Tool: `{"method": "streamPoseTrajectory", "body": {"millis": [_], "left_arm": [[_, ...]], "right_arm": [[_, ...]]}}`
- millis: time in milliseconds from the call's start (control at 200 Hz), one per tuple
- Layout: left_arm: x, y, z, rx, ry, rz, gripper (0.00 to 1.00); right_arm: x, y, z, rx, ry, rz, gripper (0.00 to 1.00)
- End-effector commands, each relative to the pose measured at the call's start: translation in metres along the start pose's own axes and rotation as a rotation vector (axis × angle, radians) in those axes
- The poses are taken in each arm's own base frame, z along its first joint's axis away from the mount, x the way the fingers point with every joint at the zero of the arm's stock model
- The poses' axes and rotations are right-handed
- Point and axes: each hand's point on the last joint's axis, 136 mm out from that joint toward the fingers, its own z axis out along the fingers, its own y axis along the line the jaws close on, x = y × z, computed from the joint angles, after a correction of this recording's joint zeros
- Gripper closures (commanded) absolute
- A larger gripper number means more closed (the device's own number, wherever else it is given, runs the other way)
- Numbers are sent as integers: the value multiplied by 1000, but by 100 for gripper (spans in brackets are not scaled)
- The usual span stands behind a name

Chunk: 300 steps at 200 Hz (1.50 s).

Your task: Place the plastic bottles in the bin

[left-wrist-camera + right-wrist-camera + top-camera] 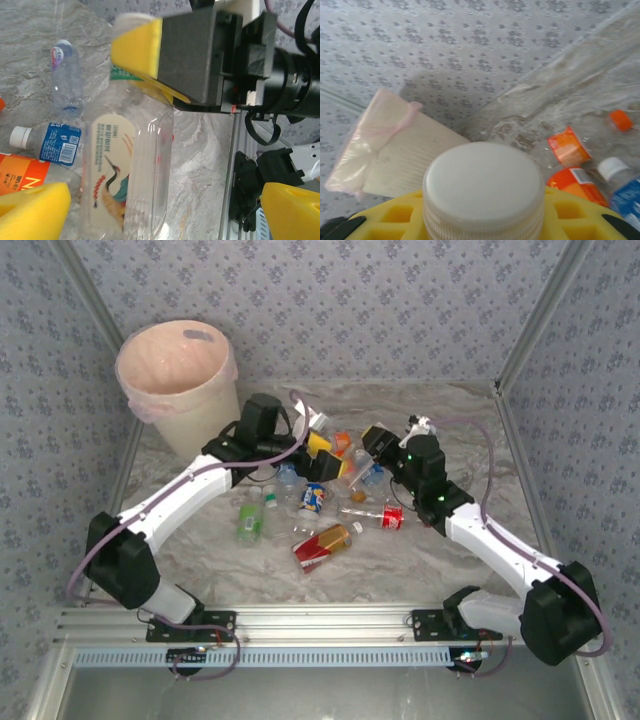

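My right gripper (374,435) (137,50) (483,225) is shut on the neck of a clear bottle (127,165) with a cream bird label. Its white cap (483,187) sits between the yellow pads (395,215). The bottle's body hangs between the wide-apart yellow pads (32,210) of my left gripper (322,455) (162,210), which is open; neither pad presses on it. More plastic bottles lie on the table: green-labelled (249,520), red and gold (322,545), red-labelled (375,515), blue-labelled (47,142). The cream bin (175,380) (395,150) with its pink liner stands at the back left.
A small clear bottle (67,80) and an orange-labelled one (20,175) lie just beyond the held bottle. Orange-labelled bottles (568,146) and an orange cap (621,120) lie toward the back wall. Patterned walls close in the marbled table (200,560) on three sides.
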Motion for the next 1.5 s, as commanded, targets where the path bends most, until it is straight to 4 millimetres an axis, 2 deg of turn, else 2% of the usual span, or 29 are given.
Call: {"method": "streamPoseTrajectory", "body": {"millis": [0, 115, 245, 395, 510, 615, 729, 819, 964, 999, 1029, 1044, 1389, 1494], "left_arm": [[-4, 15, 9, -55, 17, 23, 2], [-4, 33, 17, -118, 18, 22, 2], [-5, 17, 22, -5, 20, 44, 7], [-3, 3, 23, 86, 29, 41, 26], [-2, 5, 22, 68, 29, 40, 41], [-3, 9, 22, 44, 34, 38, 48], [-5, 12, 22, 22, 26, 35, 51], [-7, 21, 22, -25, 17, 23, 51], [-8, 35, 21, -106, 0, 16, 53], [-8, 38, 20, -118, -3, 14, 53], [-8, 39, 20, -122, -4, 13, 53], [-7, 40, 21, -123, -3, 11, 53], [-11, 60, 16, -203, -31, -38, 55], [-19, 77, 4, -276, -74, -89, 55]], "right_arm": [[-29, 55, -2, -199, -66, -21, 63], [-26, 74, 1, -295, -45, -54, 63], [-19, 85, 5, -366, -7, -33, 62], [-17, 87, 7, -365, 7, -30, 62], [-14, 82, 7, -343, 18, -27, 61], [-14, 81, 6, -339, 25, -32, 59], [-13, 81, 6, -336, 37, -51, 52], [-13, 85, 2, -352, 29, -102, 37], [-11, 76, -3, -319, 30, -163, 22], [-13, 74, -5, -310, 23, -176, 16], [-14, 73, -7, -310, 18, -190, 3], [-14, 72, -9, -312, 17, -195, 0], [-28, 71, -43, -332, -34, -372, 0], [-35, 57, -48, -263, -89, -388, 0]]}}
